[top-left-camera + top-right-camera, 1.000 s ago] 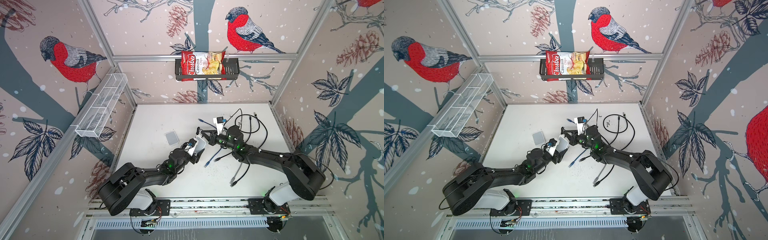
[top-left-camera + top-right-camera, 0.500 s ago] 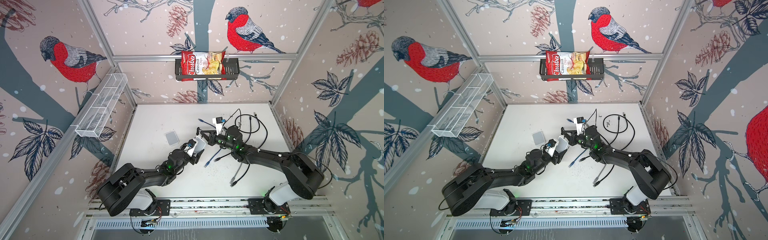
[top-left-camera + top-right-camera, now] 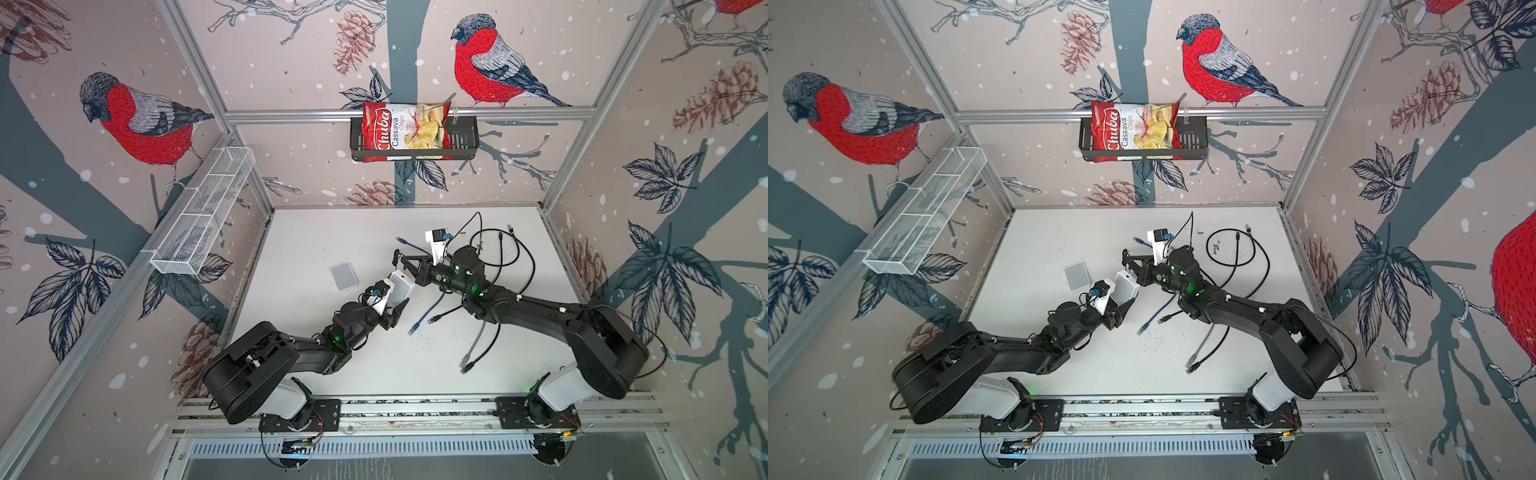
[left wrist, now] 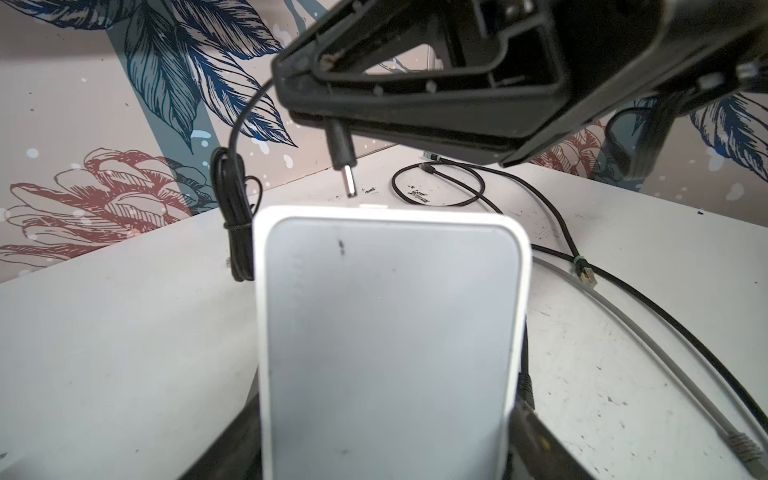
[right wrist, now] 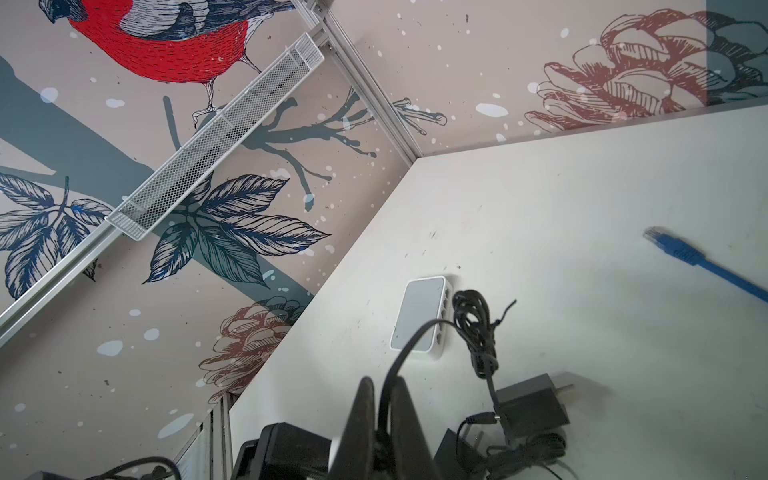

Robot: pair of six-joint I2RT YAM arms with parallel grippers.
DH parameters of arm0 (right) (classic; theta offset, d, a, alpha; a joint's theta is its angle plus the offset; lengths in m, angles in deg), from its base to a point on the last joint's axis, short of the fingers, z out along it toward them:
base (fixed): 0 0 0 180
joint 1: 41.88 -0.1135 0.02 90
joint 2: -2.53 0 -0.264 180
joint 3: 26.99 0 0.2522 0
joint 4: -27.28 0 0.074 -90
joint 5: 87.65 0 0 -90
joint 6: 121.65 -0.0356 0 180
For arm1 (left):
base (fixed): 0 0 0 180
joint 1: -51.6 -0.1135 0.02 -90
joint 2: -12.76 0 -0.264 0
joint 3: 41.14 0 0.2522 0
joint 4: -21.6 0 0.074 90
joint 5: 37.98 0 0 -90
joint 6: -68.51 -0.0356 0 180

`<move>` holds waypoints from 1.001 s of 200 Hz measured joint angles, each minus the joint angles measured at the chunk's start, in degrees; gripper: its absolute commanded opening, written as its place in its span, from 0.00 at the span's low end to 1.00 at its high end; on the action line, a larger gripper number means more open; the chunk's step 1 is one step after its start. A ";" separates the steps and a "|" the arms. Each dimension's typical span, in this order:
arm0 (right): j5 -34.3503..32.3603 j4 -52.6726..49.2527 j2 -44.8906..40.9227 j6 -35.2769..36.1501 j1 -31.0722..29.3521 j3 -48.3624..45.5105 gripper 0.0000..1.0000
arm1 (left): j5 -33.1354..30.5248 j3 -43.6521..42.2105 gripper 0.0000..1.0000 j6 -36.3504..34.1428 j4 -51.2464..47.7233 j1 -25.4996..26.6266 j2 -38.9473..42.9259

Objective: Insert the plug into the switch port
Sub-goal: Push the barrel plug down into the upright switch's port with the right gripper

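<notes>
Bird-and-pinecone wallpaper closes in a white surface point(image 3: 316, 232) strewn with loose cables. Raised above it, the left gripper point(image 3: 397, 305) stands wide, its jaws clasping the sides of the white switch point(image 4: 390, 332) and tilting its port edge toward the other arm — presumably so the socket faces the incoming connector. The right gripper point(image 4: 415, 112) is clamped tight on the black lead, the barrel plug point(image 4: 344, 166) jutting out just short of the switch's top edge, not yet seated. A second switch point(image 5: 419, 314) lies unused on the surface — the lead's bundled slack point(image 4: 235, 216) hangs free beside the held one
</notes>
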 measured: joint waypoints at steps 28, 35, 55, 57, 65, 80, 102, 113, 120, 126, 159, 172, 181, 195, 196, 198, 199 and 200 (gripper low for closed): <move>0.46 0.09 0.33 0.02 -0.02 0.17 0.00 | 0.02 0.22 0.15 0.02 0.13 0.00 -0.57; 0.48 0.15 0.33 0.02 -0.02 0.15 0.00 | 0.02 0.24 0.15 0.02 0.13 0.00 -0.57; 0.50 0.96 0.22 0.02 -0.09 -0.39 0.00 | 0.02 0.48 0.14 0.02 -0.13 0.00 -0.57; 0.50 1.07 0.20 0.02 -0.09 -0.46 0.00 | 0.02 0.52 0.15 0.02 -0.15 0.00 -0.57; 0.52 1.49 0.00 0.02 -0.09 -0.79 0.00 | 0.02 0.68 0.15 0.00 -0.37 0.00 -0.57; 0.57 2.03 -0.52 0.02 -0.11 -1.44 0.00 | 0.00 0.96 0.15 0.04 -0.57 0.00 -0.66; 0.85 2.19 -1.05 0.02 -0.22 -2.12 0.00 | 0.02 1.40 0.15 0.48 -0.61 0.00 -1.11; 0.90 2.19 -1.07 0.02 -0.35 -2.21 0.00 | 0.02 1.42 0.15 0.94 -0.59 0.00 -1.25; 0.90 2.19 -1.07 0.02 -0.48 -2.21 0.00 | 0.02 1.42 0.15 0.94 -0.61 0.00 -1.31; 0.92 2.19 -1.05 0.02 -0.57 -2.21 0.00 | 0.04 1.42 0.15 0.94 -0.61 0.00 -1.33; 0.83 3.45 -0.04 0.00 -0.66 -2.25 0.00 | 0.50 1.49 0.15 1.36 -1.09 0.00 -1.20; 0.83 4.04 0.44 -0.02 -0.68 -2.19 0.00 | 0.52 1.49 0.15 1.36 -1.55 -0.07 -0.92; 0.83 4.37 0.68 -0.02 -0.70 -2.14 0.00 | 0.52 1.40 0.15 1.46 -1.73 -0.07 -0.68; 0.85 4.37 0.79 0.02 -0.72 -1.86 0.00 | 0.50 1.29 0.15 1.49 -1.86 -0.09 -0.26; 0.85 4.37 0.79 0.02 -0.72 -1.84 0.00 | 0.50 1.29 0.15 1.49 -1.86 -0.09 -0.26; 0.85 4.37 0.79 0.02 -0.72 -1.79 0.00 | 0.48 1.27 0.15 1.49 -1.86 -0.09 -0.22; 0.85 4.37 0.79 0.02 -0.72 -1.77 0.00 | 0.48 1.27 0.15 1.49 -1.86 -0.09 -0.17; 0.85 4.37 0.79 0.04 -0.72 -1.75 0.00 | 0.48 1.27 0.15 1.49 -1.86 -0.09 -0.15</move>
